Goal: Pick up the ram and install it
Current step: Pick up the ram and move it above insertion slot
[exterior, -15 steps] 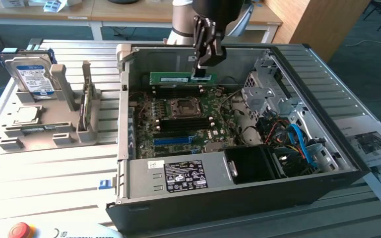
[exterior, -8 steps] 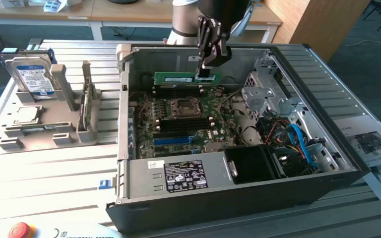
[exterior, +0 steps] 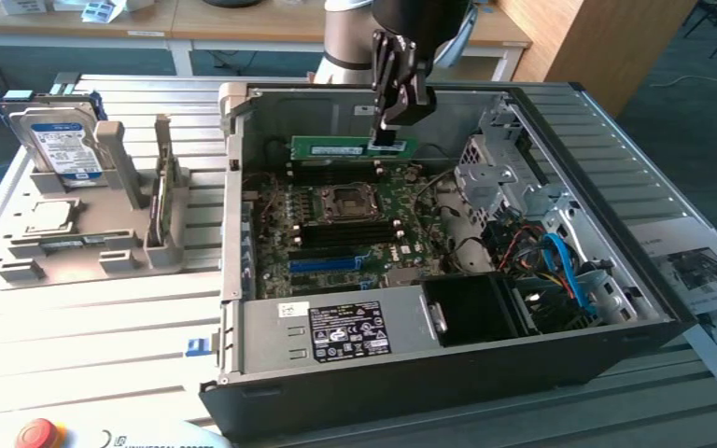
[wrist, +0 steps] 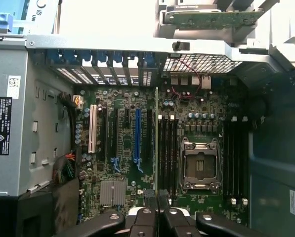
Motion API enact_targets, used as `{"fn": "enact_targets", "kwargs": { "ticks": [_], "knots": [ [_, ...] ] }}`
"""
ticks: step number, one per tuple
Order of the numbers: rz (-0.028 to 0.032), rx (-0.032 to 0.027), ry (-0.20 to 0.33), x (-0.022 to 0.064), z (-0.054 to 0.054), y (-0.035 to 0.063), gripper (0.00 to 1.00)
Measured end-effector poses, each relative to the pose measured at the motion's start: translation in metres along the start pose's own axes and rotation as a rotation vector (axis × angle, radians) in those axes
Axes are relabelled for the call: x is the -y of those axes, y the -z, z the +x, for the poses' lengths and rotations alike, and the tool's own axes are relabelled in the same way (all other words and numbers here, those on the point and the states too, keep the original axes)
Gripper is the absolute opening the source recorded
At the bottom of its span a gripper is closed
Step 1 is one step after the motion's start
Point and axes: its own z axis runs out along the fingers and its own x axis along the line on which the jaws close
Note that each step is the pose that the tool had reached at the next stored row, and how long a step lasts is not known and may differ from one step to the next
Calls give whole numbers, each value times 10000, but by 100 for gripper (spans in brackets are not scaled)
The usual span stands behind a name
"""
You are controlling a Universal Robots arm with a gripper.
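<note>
My gripper (exterior: pixel 386 140) is shut on the ram (exterior: pixel 331 147), a long slim green stick held level by its end on the exterior view's right, with a small white sticker on its face. It hangs inside the open computer case (exterior: pixel 657 308), just above the dark memory slots (exterior: pixel 333 173) at the back of the motherboard (exterior: pixel 372 252). In the wrist view the ram (wrist: pixel 157 143) shows edge-on as a thin line running out from my gripper (wrist: pixel 157 210), beside the black memory slots (wrist: pixel 168 153). The empty processor socket (wrist: pixel 200 165) lies between two slot banks.
On the exterior view's left a grey holder (exterior: pixel 85 247) carries a blue-labelled hard drive (exterior: pixel 63 140) and a small square processor chip (exterior: pixel 49 217). The power supply (exterior: pixel 333 331), drive cage (exterior: pixel 508 177) and blue cables (exterior: pixel 570 271) crowd the case. A red stop button (exterior: pixel 37 434) is in front.
</note>
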Motion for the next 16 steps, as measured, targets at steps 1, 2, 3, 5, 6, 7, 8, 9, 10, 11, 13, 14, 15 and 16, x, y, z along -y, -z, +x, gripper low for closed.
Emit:
{"fn": "enact_targets", "kwargs": {
  "ticks": [1, 2, 3, 5, 6, 7, 8, 9, 10, 11, 13, 14, 15, 16],
  "knots": [
    [21, 1, 3, -1, 0, 0, 12],
    [41, 0, 6, -3, 0, 0, 12],
    [63, -1, 9, -4, 0, 0, 12],
    [115, 0, 17, -8, 0, -1, 12],
    [136, 0, 21, -10, 0, -1, 12],
    [155, -1, 25, -12, 0, -1, 12],
    [176, -2, 29, -14, 0, -1, 12],
    [197, -1, 33, -16, 0, -1, 12],
    [216, -1, 37, -17, 0, -2, 12],
    [236, -2, 42, -18, 0, -2, 12],
    [248, -2, 47, -18, 0, -2, 12],
    [249, -3, 46, -19, 0, -1, 12],
    [250, -3, 46, -19, 0, -1, 12],
    [249, -3, 46, -19, 0, -2, 12]
  ]
}}
